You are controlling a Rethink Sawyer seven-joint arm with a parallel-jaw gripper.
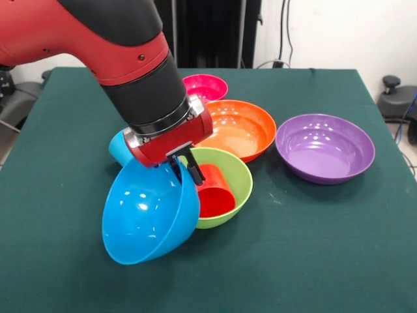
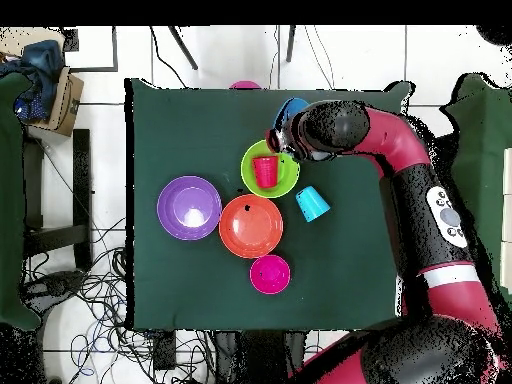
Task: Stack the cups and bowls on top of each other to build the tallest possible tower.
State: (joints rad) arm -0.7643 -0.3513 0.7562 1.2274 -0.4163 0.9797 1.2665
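Observation:
My gripper (image 1: 186, 171) is shut on the rim of the blue bowl (image 1: 146, 212), one finger on each side of the rim. The bowl hangs tilted on its side, low over the table, against the lime green bowl (image 1: 234, 171). A red cup (image 1: 215, 190) lies tipped inside the green bowl. A light blue cup (image 1: 119, 147) lies on its side just behind the gripper. In the overhead view the arm hides most of the blue bowl (image 2: 291, 106); the red cup (image 2: 265, 170), green bowl (image 2: 285, 186) and light blue cup (image 2: 312, 203) show. No yellow cups are in view.
An orange bowl (image 1: 244, 127) touches the green bowl's far side. A pink bowl (image 1: 207, 87) sits behind it. A purple bowl (image 1: 324, 147) stands apart at the right. The same bowls show in the overhead view: orange (image 2: 251, 226), pink (image 2: 270, 274), purple (image 2: 189, 208).

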